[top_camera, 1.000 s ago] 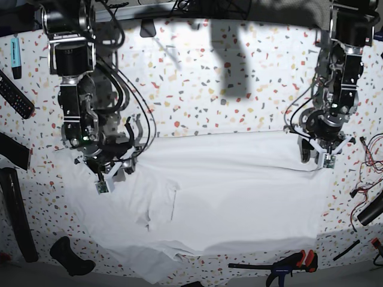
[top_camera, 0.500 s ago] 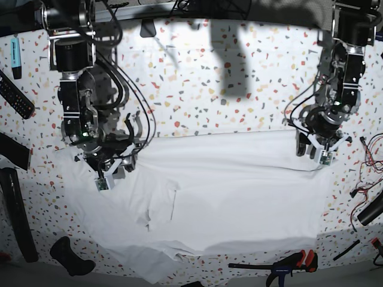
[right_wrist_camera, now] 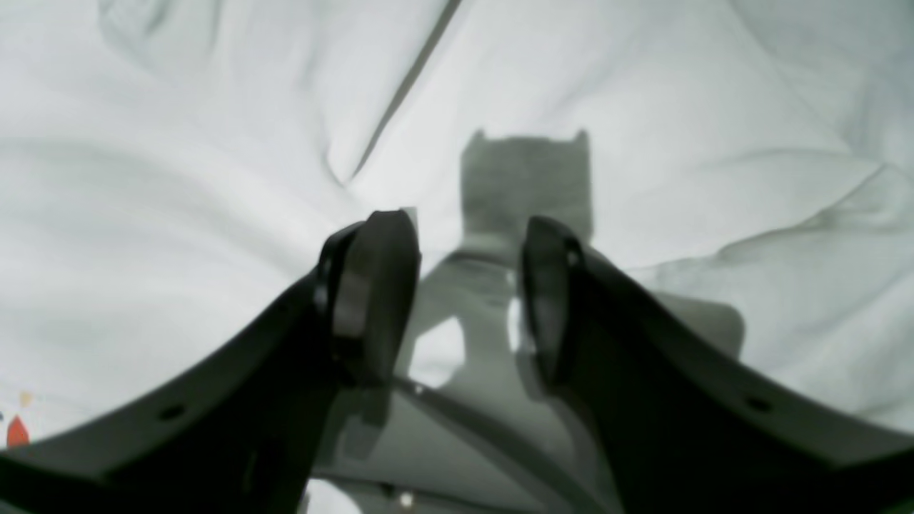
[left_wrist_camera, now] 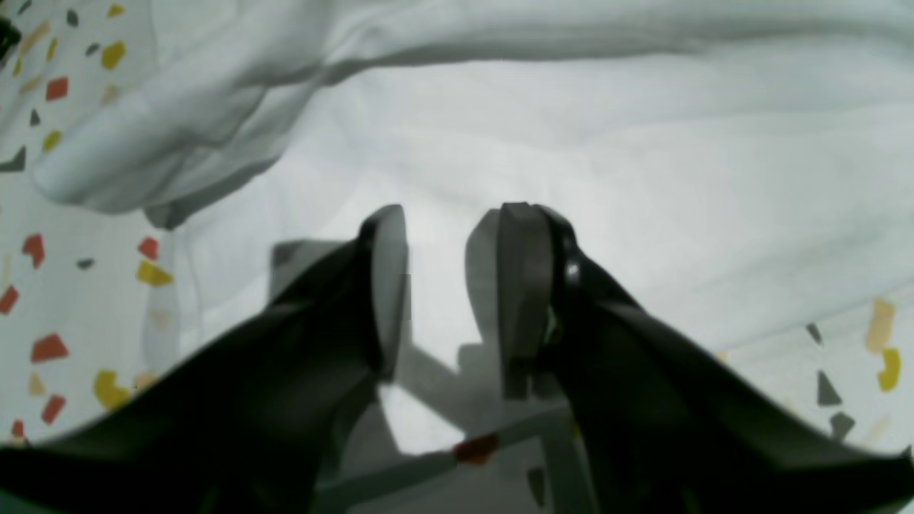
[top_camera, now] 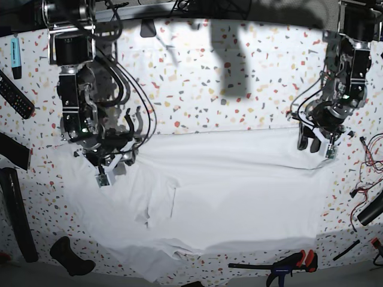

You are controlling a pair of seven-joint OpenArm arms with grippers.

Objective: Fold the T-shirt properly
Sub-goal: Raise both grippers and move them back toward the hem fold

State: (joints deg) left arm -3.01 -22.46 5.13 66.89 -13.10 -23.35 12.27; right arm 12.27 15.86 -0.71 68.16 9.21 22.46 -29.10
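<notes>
The white T-shirt (top_camera: 239,191) lies spread and wrinkled on the speckled tabletop, its far edge a straight fold line and its near edge ragged. My left gripper (top_camera: 312,142) hangs over the shirt's far right corner. In the left wrist view the left gripper (left_wrist_camera: 446,285) is open, nothing between its fingers, with the T-shirt (left_wrist_camera: 571,143) below. My right gripper (top_camera: 111,167) hovers above the shirt's far left part. Seen from the right wrist, the right gripper (right_wrist_camera: 464,285) also stands open and empty over the T-shirt (right_wrist_camera: 178,178).
A black clamp with red handle (top_camera: 281,266) lies at the near edge. At the left are a remote (top_camera: 15,94), a blue marker (top_camera: 15,57) and black tools (top_camera: 69,257). Cables (top_camera: 371,158) trail at the right edge.
Both grippers have drifted toward the far side. The shirt's far edge has shifted slightly the same way.
</notes>
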